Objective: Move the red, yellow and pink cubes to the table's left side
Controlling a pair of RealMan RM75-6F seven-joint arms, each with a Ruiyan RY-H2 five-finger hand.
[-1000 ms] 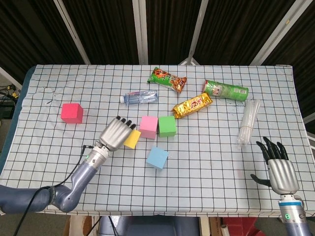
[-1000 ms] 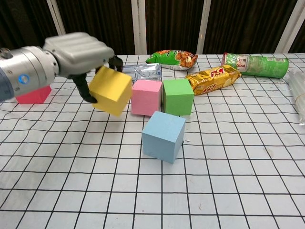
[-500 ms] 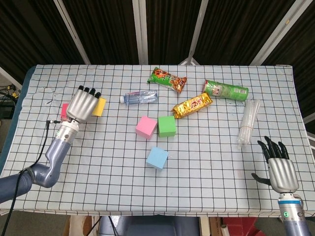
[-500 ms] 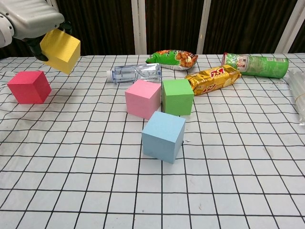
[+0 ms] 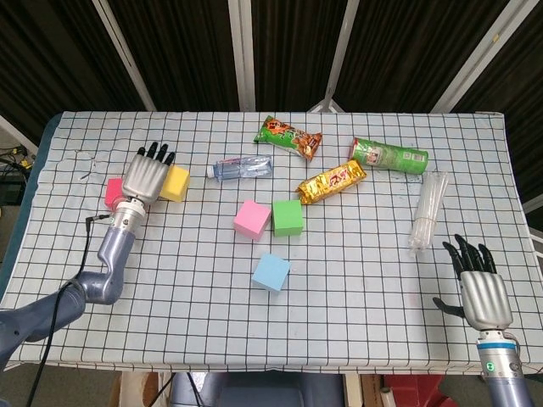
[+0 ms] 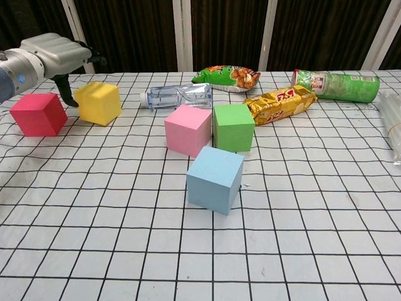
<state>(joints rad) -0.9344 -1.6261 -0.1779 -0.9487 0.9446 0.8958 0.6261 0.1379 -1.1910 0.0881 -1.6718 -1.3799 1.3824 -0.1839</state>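
The yellow cube sits on the checked surface over on the left side, just beside the red cube, a small gap between them. The left hand hovers right over that spot, back of the hand up, fingers stretched forward; from the chest view the thumb hangs down beside the yellow cube's left face, and I cannot tell whether it is touching or holding. The pink cube stands near the middle, pressed up against the green cube, with the blue cube just in front of them. Behind lie a clear bottle on its side, a green snack bag, a gold snack bag and a green can tipped over. A clear plastic sleeve lies near the right edge. Down at the near right corner, the right hand is flat, fingers spread, holding nothing.
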